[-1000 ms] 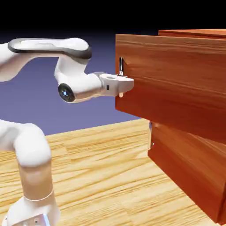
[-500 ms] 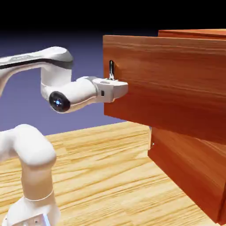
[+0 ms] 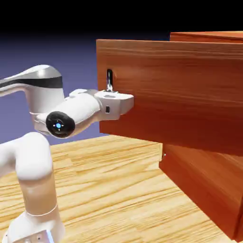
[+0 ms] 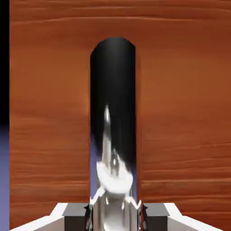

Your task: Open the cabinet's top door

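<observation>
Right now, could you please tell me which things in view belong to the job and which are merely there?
Job: cabinet; top door; its handle; pincer, shut on the handle.
Merely there: lower panel; table.

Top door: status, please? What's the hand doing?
Hand shut on handle. Top door drawn well out from cabinet. Nothing in the way.

The exterior view stands beside the robot at mid distance, facing the cabinet [image 3: 199,142] across the table [image 3: 118,190]. The hand view sits on the gripper [image 4: 115,212], looking along the fingers, very close to the top door [image 4: 180,113]. Both views share the handle [image 3: 109,79] and the surrounding door panel.
</observation>
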